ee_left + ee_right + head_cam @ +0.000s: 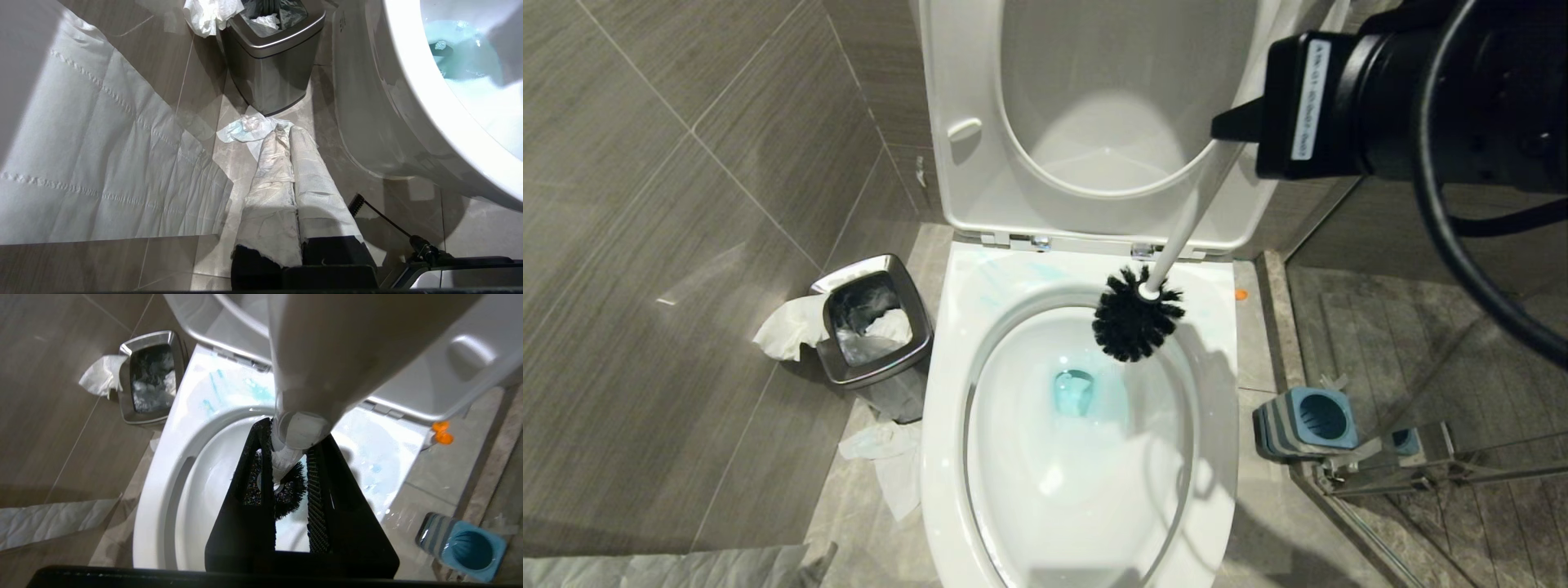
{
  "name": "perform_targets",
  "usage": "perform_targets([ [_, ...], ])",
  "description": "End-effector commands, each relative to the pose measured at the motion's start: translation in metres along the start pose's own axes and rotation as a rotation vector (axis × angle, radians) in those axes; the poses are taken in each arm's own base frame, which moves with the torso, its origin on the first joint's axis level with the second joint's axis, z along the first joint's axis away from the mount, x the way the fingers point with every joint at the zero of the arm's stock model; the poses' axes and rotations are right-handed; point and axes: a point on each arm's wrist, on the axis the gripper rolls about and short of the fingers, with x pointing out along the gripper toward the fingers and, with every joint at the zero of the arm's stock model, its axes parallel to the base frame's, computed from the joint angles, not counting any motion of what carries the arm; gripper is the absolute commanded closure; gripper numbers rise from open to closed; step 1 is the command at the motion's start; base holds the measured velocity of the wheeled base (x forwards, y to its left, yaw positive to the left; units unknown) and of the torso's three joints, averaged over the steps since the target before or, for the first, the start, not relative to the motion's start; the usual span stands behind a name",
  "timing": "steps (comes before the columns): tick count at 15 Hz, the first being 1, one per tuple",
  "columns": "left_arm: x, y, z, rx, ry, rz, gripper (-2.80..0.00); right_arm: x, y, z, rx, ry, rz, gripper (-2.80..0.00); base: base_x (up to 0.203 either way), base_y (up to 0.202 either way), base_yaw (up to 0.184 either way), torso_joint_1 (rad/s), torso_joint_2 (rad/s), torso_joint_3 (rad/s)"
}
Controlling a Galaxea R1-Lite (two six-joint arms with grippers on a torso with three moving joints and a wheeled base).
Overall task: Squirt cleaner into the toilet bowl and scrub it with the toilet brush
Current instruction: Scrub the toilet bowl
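Hand on the right arm (pixel 292 465), entering from the upper right of the head view, is clenched on the white handle of the toilet brush (pixel 1141 314), its two dark fingers pressing the handle from either side in the right wrist view. From that grip the handle slants down and to the left, so the brush's long axis runs from the hand at far right toward the middle of the toilet bowl (pixel 947 392). The round black bristle head hangs at the low end, over the far edge of the bowl's opening, just in front of the hinges, and appears to be above the water, not in it. Blue-tinted water sits in the drain, nearer and lower than the bristles, and pale blue streaks mark the far rim. Judging from this, the scrub needs the head carried down and nearer along that slant.

The left hand (pixel 288 163), wrapped in white paper, hangs shut near the floor left of the bowl, beside the steel bin (pixel 876 331). The blue brush holder (pixel 1308 422) stands on the floor to the right. The cleaner is only partly in view.
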Motion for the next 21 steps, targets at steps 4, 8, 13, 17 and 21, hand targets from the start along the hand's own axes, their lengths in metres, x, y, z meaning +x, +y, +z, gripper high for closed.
perform_targets([
  [4,0.000,0.000,0.000,0.000,0.002,0.000,0.00,0.034,0.017,-0.041,-0.022,0.130,-0.019,0.00,0.000,0.000,0.000,0.000,0.00,0.000],
  [8,0.000,0.000,0.000,0.000,0.004,0.000,0.00,0.055,0.027,-0.065,-0.020,0.145,-0.023,0.00,0.000,0.000,0.000,0.000,0.00,0.000],
  [13,0.000,0.000,0.000,0.000,0.004,0.000,0.00,0.095,0.039,-0.100,-0.016,0.133,-0.042,0.00,0.000,0.000,0.000,0.000,0.00,0.000],
  [17,0.000,0.000,0.000,-0.002,0.004,0.000,0.00,0.121,0.042,-0.116,-0.018,0.121,-0.068,0.00,0.000,0.000,0.000,0.000,0.00,0.000],
  [21,0.000,0.000,0.000,0.000,0.004,0.000,0.00,0.137,0.035,-0.129,-0.069,0.104,-0.095,0.00,0.000,0.000,0.000,0.000,0.00,0.000],
])
